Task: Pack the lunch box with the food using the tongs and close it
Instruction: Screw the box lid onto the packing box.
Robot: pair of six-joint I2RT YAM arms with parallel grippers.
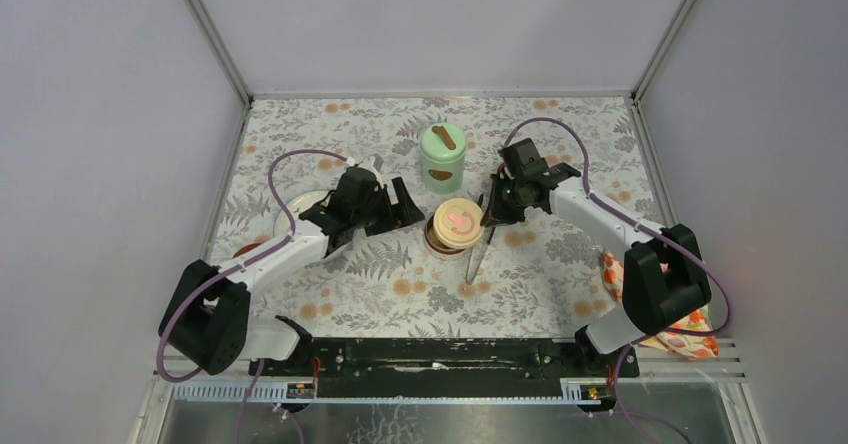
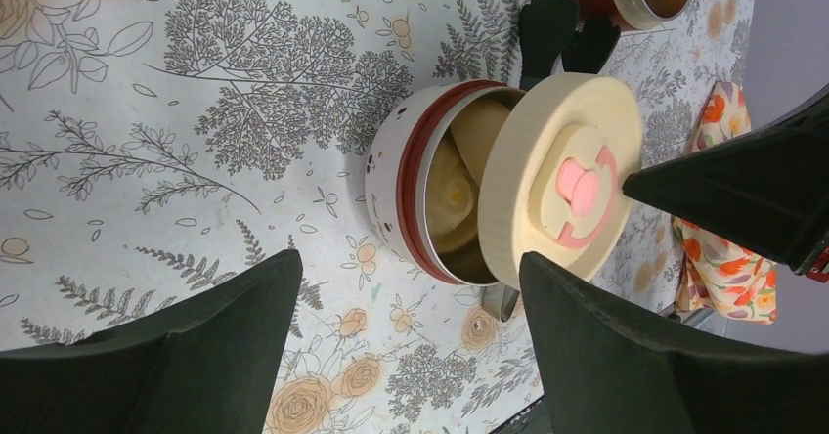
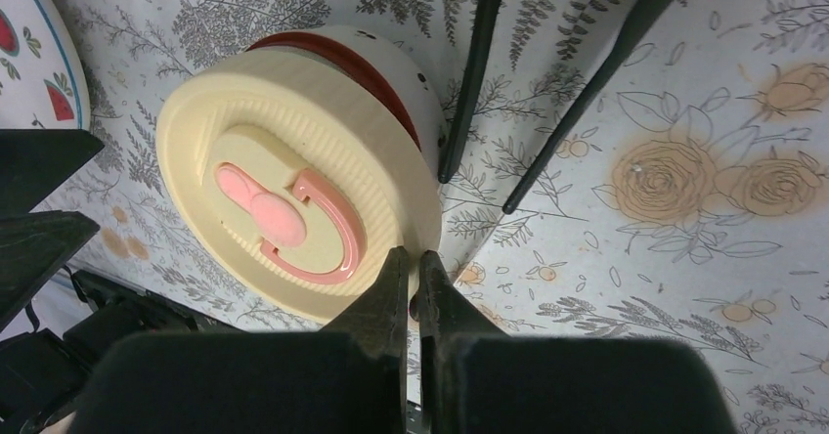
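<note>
On a floral-printed table [image 1: 560,264] walled in pale grey, the left gripper [image 1: 398,207] hangs with its jaws wide and empty just left of the steel bowl [image 2: 386,175]. The bowl's cream lid [image 1: 457,221] sits askew, the gap facing left over pale balls [image 2: 452,185]. The green jar [image 1: 443,159] stands upright just behind; the tongs [image 1: 477,257] lie flat just right of the bowl, long axis running near to far, beside the right gripper [image 3: 414,258], pinched together on the lid's rim.

Matt ribbed plastic cream lid [image 3: 293,175], smooth glossy bowl [image 2: 386,185] (painted metal)
</note>
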